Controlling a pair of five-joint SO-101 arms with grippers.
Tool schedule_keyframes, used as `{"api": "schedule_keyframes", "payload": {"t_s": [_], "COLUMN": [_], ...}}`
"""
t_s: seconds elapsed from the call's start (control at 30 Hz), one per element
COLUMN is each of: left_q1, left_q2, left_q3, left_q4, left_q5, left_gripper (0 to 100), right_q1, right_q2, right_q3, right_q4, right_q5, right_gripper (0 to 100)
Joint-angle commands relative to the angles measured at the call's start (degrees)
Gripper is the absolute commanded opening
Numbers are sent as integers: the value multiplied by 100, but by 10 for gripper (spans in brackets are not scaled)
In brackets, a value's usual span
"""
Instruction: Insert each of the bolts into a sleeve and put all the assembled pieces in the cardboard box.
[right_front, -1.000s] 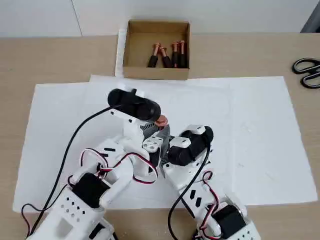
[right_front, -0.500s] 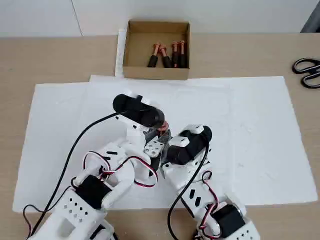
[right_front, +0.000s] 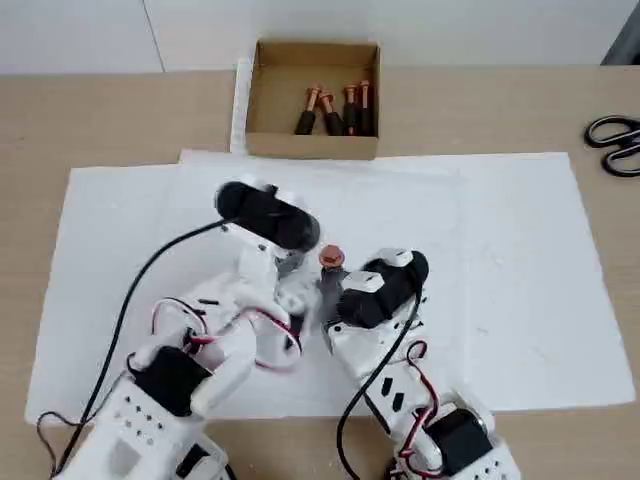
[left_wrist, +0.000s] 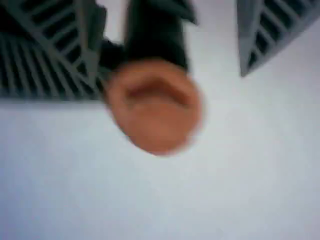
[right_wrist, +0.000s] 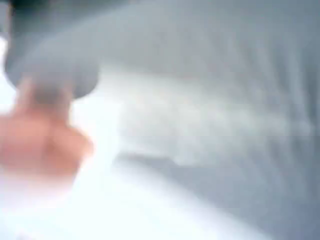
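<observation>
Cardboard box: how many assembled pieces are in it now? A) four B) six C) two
A: four assembled pieces, copper bolt heads on black sleeves, lie side by side in the cardboard box.

Light wood table (right_front: 100, 110), its middle under a wide white paper sheet (right_front: 520, 280); open cardboard box (right_front: 310, 147) sits at the sheet's far edge, black-handled scissors (right_front: 615, 140) lie on bare wood off the sheet's far right corner.
</observation>
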Motion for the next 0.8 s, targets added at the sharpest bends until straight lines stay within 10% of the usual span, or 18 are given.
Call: {"api": "schedule_keyframes", "payload": {"t_s": [0.0,0.33,0.77], "left_q1": [-18,-413,-3147], "left_q2": [-62,-70,-70], "left_q3": [-251,-1525,-2545], "left_q4": [308,914,1679], "left_q5": [-62,-79,-88], "left_gripper": [195,195,195], "right_q1": [22,22,75], "right_q2": [-75,-75,-66], "right_q3": [-97,-70,-35], "right_q4": [-154,-154,-119], "right_q5": [-35,-35,-26], "right_gripper": [4,4,4]}}
